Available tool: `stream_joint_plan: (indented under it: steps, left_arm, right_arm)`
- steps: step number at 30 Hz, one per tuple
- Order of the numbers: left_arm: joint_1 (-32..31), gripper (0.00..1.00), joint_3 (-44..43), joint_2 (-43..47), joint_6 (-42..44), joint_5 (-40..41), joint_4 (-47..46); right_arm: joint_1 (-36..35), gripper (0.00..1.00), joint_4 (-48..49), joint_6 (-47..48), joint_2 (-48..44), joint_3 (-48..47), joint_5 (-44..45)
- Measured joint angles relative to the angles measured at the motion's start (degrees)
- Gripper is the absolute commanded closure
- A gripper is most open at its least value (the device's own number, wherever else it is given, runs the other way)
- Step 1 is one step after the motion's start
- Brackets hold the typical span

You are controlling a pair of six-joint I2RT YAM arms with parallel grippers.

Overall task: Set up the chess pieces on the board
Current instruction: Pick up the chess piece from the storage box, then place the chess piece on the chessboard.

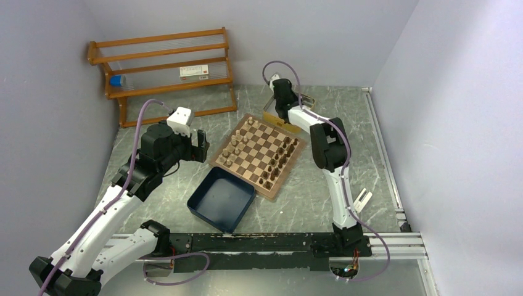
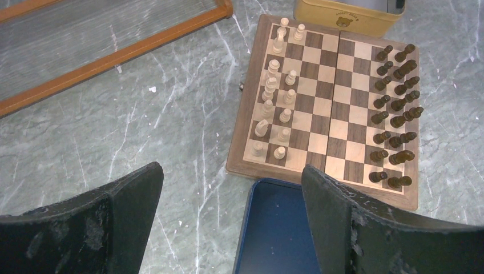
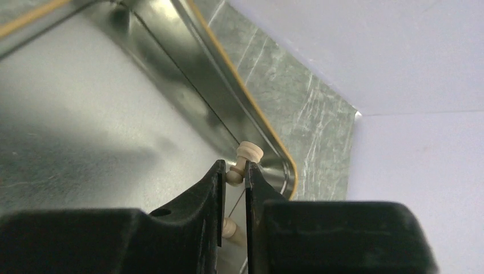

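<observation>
Nearest me on the left, the left end effector [image 2: 231, 177] hangs over the grey-green marbled worktop [image 1: 185, 117], its two black fingers spread wide with nothing between them; it looks down toward the near-left edge of the board.

Just right of it lies a navy blue square tray [image 1: 221, 198], its far corner close against the board's near edge.

Beyond the tray lies the board [image 2: 337, 108], flat in the middle of the worktop and turned cornerwise to the arms. It is a wooden square of dark brown and cream checks inside a brown border, with a seam running across its middle.

The chess pieces [image 2: 285, 116] are small turned wooden figures, each standing upright on its own square. The light tan ones fill two rows along the board's left side, with a gap in the inner row toward its far end; the dark brown ones fill two rows along the right side; the squares between the two camps are bare.

At the board's far edge sits a tin [image 2: 342, 14], gold outside and shiny metal inside. The right end effector [image 3: 234, 171] reaches down into it, fingers pressed almost together and pinching a light tan piece [image 3: 249, 152] by its neck, close to a rounded corner of the tin; the piece's flat base shows just above the fingertips.

Farthest off, at the far left, a wooden rack [image 1: 166, 68] stands in the corner where the walls meet.
</observation>
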State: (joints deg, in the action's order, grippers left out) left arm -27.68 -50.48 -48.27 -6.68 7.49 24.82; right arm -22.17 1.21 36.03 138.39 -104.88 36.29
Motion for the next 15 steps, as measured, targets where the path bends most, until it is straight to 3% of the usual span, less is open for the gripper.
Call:
stream_joint_plan:
  steps: [8,15]
  left_arm:
    - [0.00,0.05,0.00,0.00,0.00,0.00,0.00]
    - [0.00,0.05,0.00,0.00,-0.02,0.04,0.02]
  right_arm:
    - [0.04,0.90,-7.74,-11.93,-8.20,0.02,-8.44]
    - [0.07,0.91,-15.26,-27.43,-18.73,4.35,-25.68]
